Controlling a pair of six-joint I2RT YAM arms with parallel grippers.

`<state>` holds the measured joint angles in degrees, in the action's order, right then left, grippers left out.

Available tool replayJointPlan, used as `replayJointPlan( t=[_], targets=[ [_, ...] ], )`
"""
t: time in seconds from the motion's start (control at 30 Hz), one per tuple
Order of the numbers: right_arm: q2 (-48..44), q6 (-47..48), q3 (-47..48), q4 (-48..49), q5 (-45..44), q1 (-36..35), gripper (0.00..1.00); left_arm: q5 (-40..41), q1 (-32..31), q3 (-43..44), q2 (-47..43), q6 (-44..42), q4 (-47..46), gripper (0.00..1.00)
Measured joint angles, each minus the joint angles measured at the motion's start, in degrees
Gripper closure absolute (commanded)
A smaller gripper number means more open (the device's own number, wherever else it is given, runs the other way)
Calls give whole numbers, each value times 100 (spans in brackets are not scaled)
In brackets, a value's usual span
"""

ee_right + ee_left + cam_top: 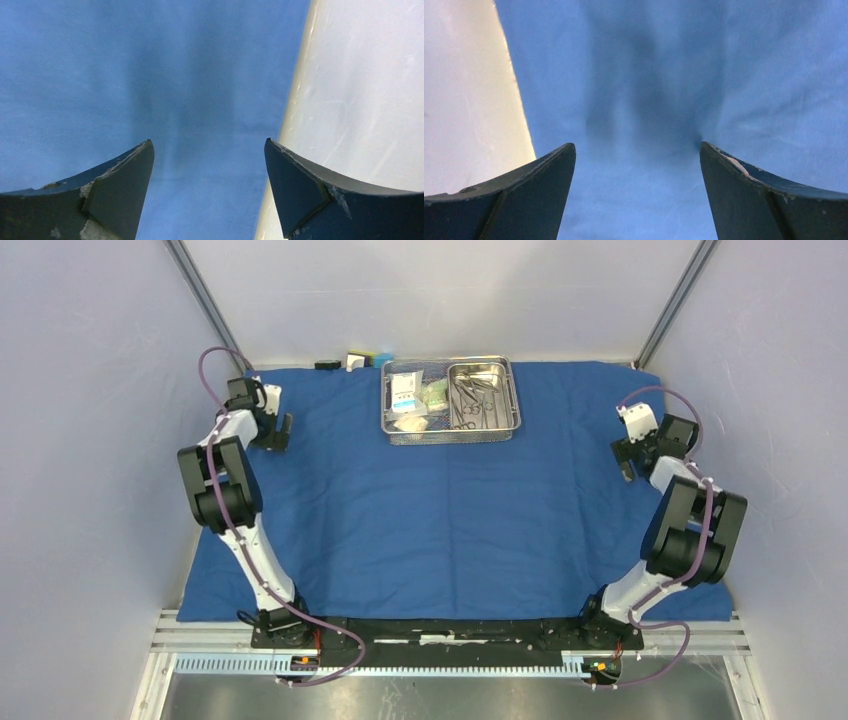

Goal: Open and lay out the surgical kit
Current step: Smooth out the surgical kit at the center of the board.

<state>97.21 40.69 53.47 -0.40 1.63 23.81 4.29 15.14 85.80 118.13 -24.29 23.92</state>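
Blue cloth wrap point(430, 530) lies flat under the left gripper point(636, 146) and right gripper point(208, 142); only the top cam shows the wire-mesh basket point(450, 436) ahead, between them. Wrist cams just show both spread wide over cloth.

Blue cloth wrap point(430, 510) on table point(469, 100)

Blue cloth wrap point(664, 65) under and between the left gripper point(636, 150) fingers point(534, 190) is matt woven fabric, softly creased. The fingers look like dark matt plastic. The right gripper point(208, 145) fingers point(115, 190) are scuffed, with pale chips along the edges. Just right of those, the side wall point(360, 90) is smooth off-white, faintly scratched, with a slight sheen. Between the two grippers, the wire-mesh basket point(450, 437), pan point(497, 375) and instruments point(468, 400) are shiny bare steel.
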Motion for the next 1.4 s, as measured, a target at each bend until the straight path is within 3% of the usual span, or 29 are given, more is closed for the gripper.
replayJointPlan(
  t=[0.13,0.3,0.47,0.67,0.87,1.4],
  targets=[
    [-695,-42,-7,-361,614,-33,8,-363,76,-341,-595,2,92,0],
    [-1523,236,-129,-951,1224,-317,6,-1147,-70,-1132,-1958,-275,385,0],
    [-2260,975,-911,-1882,1554,-743,6,-1864,-393,-2623,-3512,-1311,1032,0],
    [-2990,1956,-2022,-2922,1471,-756,6,-2179,-533,-4378,-4776,-2496,2059,0],
    [-3440,2549,-2490,-2949,1285,-758,6,-2087,-732,-5101,-5136,-3119,2417,1],
    [-3832,3230,-2774,-2894,1152,-785,6,-1202,-896,-5574,-5569,-3904,2555,3]
  ],
)
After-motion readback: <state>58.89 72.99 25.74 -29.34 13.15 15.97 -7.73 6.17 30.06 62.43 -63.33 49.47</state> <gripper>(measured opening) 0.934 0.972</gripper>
